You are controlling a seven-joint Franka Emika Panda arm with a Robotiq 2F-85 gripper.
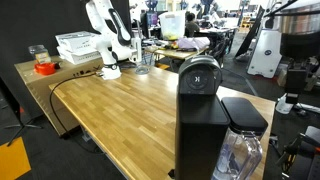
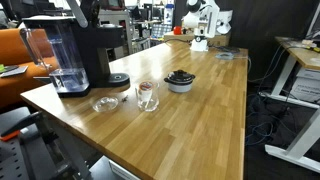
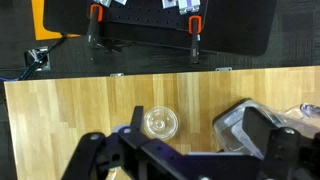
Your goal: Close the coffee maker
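The coffee maker (image 1: 200,115) is a tall black box with a round silver emblem on its rounded top. It stands at the near end of the wooden table with its clear water tank (image 1: 240,152) beside it. It also shows in an exterior view (image 2: 80,50), where its top lever stands raised. Another robot's white arm (image 1: 105,40) is folded at the far end of the table, well away from the machine. In the wrist view my gripper (image 3: 180,148) is open and empty. It hangs above the table, with the clear tank (image 3: 235,125) below to the right.
A small glass cup (image 2: 147,95), a dark bowl (image 2: 180,80) and a flat glass dish (image 2: 105,103) sit on the table (image 2: 210,110) near the machine. The cup also shows in the wrist view (image 3: 158,123). White trays (image 1: 78,45) and a red tape roll (image 1: 44,67) lie by the other robot's arm.
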